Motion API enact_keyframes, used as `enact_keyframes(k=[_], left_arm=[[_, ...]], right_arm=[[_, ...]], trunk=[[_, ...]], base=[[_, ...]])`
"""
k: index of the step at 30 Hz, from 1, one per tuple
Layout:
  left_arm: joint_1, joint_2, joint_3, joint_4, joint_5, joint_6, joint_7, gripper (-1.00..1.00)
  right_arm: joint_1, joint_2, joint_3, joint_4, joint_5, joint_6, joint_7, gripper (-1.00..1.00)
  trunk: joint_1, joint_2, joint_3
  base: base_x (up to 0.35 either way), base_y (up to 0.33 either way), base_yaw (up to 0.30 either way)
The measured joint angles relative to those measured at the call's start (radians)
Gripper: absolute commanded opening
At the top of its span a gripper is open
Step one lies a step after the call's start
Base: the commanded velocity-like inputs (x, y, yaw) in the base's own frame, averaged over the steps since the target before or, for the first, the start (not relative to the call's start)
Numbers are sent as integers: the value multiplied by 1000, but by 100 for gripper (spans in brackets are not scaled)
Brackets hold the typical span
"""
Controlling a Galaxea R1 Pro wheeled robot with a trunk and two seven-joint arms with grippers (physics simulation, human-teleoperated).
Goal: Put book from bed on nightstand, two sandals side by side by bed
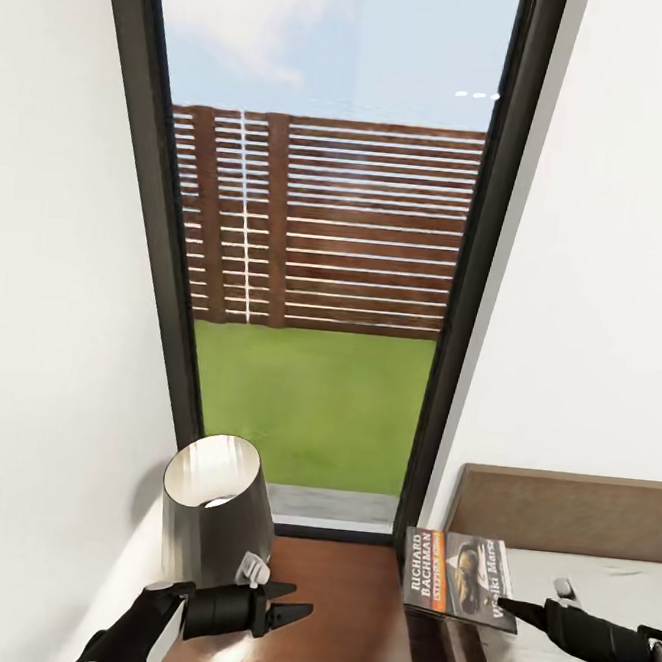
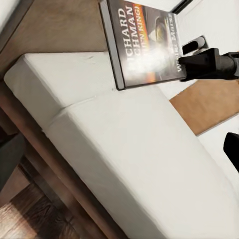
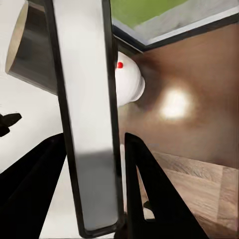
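Observation:
The book (image 1: pixel 458 575), black and orange with white lettering, hangs in the air over the seam between the nightstand (image 1: pixel 346 613) and the bed (image 1: pixel 590 585). My right gripper (image 1: pixel 510 606) is shut on its lower edge. In the right wrist view the book's pale page edge (image 3: pixel 89 114) stands between the two dark fingers (image 3: pixel 149 189). The left wrist view looks across the mattress (image 2: pixel 129 149) at the book (image 2: pixel 144 45) and the right gripper (image 2: pixel 188 63). My left gripper (image 1: pixel 292 604) is open and holds nothing above the nightstand. The sandals are out of view.
A grey table lamp (image 1: pixel 210 506) stands on the nightstand's left part, close to my left gripper; its white base (image 3: pixel 127 84) shows beside the book. A tall dark-framed window (image 1: pixel 316 270) rises behind. The brown headboard (image 1: pixel 566 512) lines the wall at right.

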Motion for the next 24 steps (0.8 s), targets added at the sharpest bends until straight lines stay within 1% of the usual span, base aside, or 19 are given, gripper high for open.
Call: enact_keyframes(k=[2,3,5,6,8,11,13,15,16,17,18,19,20,21,22,23,24], left_arm=[[0,0,0,0,0,0,0,100],[0,0,0,0,0,0,0,100],[1,0,0,0,-1,-1,0,100],[1,0,0,0,-1,-1,0,100],[1,0,1,0,-1,-1,1,100],[1,0,1,0,-1,-1,1,100],[1,0,1,1,-1,-1,2,100],[1,0,1,1,-1,-1,2,100],[1,0,1,1,-1,-1,3,100],[1,0,1,2,-1,-1,3,100],[1,0,1,2,-1,-1,3,100],[1,0,1,1,-1,-1,3,100],[1,0,1,2,-1,-1,4,100],[1,0,1,2,-1,-1,4,100],[1,0,2,1,-1,-1,3,100],[1,0,2,2,0,-2,4,100],[1,0,2,1,0,-2,4,100]], right_arm=[[1,-16,-1,-38,0,37,1,-100],[1,-25,-1,-50,0,46,2,-100],[1,-52,-2,-74,-1,55,5,-100],[1,-59,-1,-80,-1,58,9,-100],[1,-78,-1,-94,-3,71,39,-100],[1,-88,0,-100,-2,119,74,-100],[1,-87,0,-101,2,159,80,-100],[0,-85,2,-102,5,174,82,-100],[1,-69,6,-104,4,184,83,-100],[1,-45,7,-104,4,191,82,-100],[1,-30,6,-105,5,194,81,-100],[-1,18,6,-104,12,212,80,-100],[0,95,7,-105,6,237,79,-100],[0,127,7,-106,5,257,78,-100],[-1,177,5,-106,15,276,75,-100],[-2,241,5,-106,8,291,72,-100],[-3,249,4,-106,10,294,67,-100]], trunk=[[0,0,0],[0,0,0],[0,0,0],[0,0,0],[0,0,0],[0,0,0],[0,0,0],[0,0,0],[0,0,0],[0,0,0],[0,0,0],[0,0,0],[0,0,0],[0,0,0],[0,0,0],[0,0,0],[0,0,0]], base=[[0,0,0],[0,0,0],[0,0,0],[0,0,0],[0,0,0],[0,0,0],[0,0,0],[0,0,0],[0,0,0],[0,0,0],[0,0,0],[0,0,0],[0,0,0],[0,0,0],[0,0,0],[0,0,0],[0,0,0]])
